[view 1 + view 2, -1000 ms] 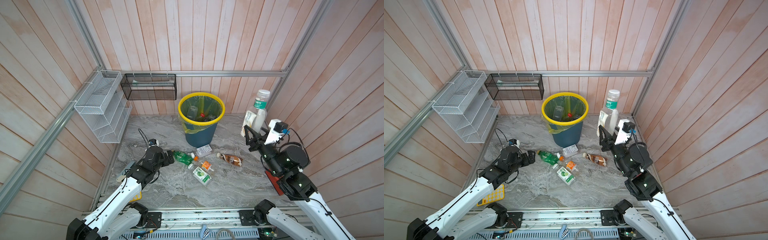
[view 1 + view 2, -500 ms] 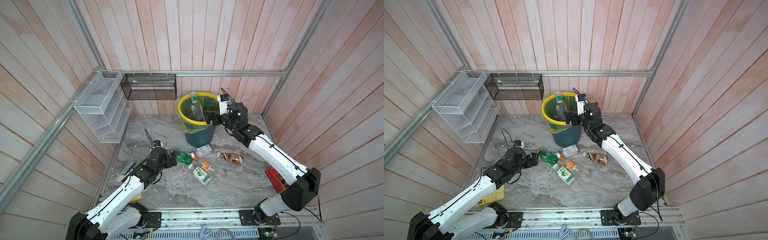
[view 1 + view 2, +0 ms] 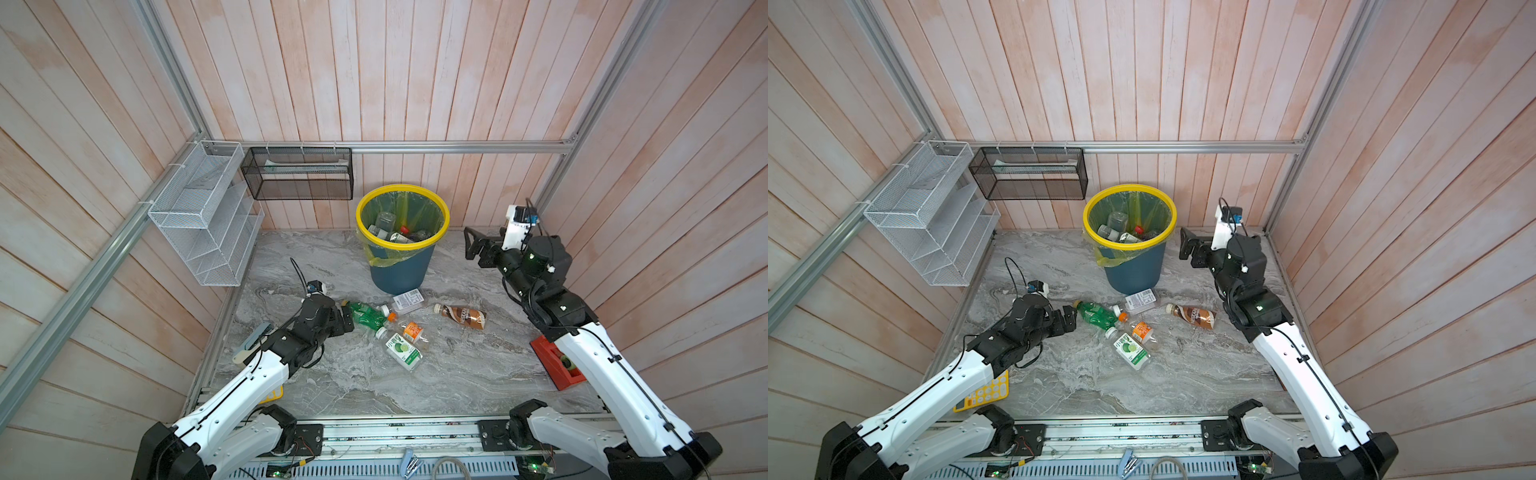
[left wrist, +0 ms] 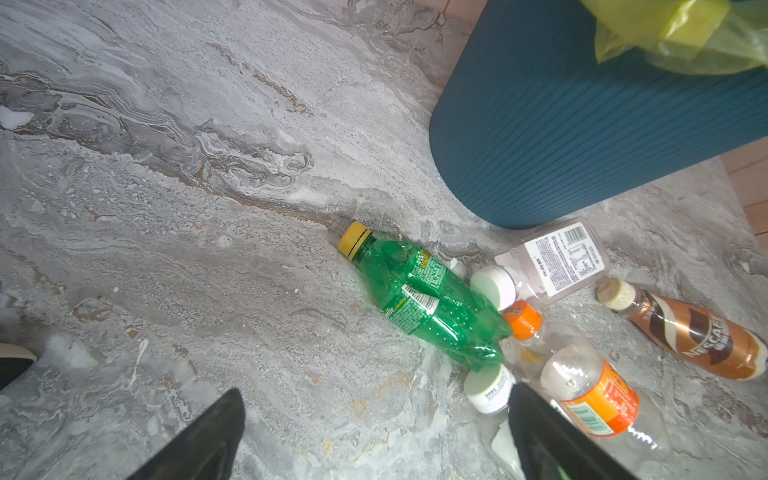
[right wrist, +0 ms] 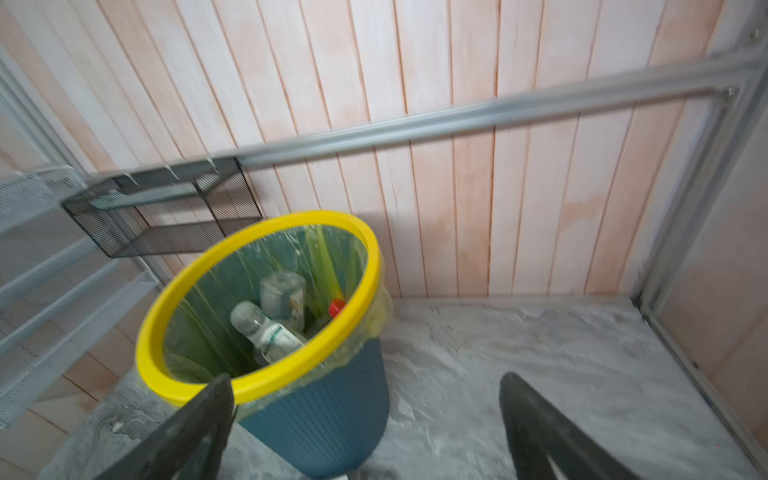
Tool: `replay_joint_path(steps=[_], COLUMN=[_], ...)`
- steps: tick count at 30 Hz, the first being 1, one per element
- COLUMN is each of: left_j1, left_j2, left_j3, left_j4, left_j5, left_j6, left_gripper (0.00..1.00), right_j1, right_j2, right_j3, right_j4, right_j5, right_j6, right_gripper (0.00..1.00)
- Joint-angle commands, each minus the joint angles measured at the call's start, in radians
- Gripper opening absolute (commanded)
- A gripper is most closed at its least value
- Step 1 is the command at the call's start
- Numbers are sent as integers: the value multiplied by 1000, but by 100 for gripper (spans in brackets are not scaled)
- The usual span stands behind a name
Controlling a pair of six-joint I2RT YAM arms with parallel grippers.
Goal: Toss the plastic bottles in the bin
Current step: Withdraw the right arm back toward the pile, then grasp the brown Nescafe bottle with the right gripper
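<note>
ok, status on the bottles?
Left gripper open, low near green bottle cap end. Right gripper open, empty, beside bin. Five bottles on table, several in bin. Nothing blocking.

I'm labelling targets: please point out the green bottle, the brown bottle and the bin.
green bottle [image 4: 424, 299], left wrist view, on its label.
brown bottle [image 3: 463, 316], in a top view, mid-body.
bin [image 3: 405, 270], in a top view, blue outer wall.

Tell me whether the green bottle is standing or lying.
Lying: the green bottle rests on its side on the marble surface, outside the bin.
</note>
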Motion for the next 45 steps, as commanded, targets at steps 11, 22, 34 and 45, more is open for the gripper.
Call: replay_joint_path(steps=[11, 22, 34, 45], left_j1=[-4, -4, -6, -6], left_j2=[26, 48, 68, 72], left_j3=[0, -11, -26, -42], left_j4=[32, 53, 69, 92], left_j5=[11, 21, 42, 61], left_j6=[15, 29, 19, 6], left_gripper=[100, 100, 100, 100], right_j1=[-82, -81, -81, -81], right_j2=[-128, -88, 80, 270], right_j3=[-447, -565, -562, -465], right_j4=[-108, -43, 62, 74], right_j5=[-34, -92, -132, -70], right_j6=[506, 675, 737, 685], right_gripper=[100, 100, 100, 100])
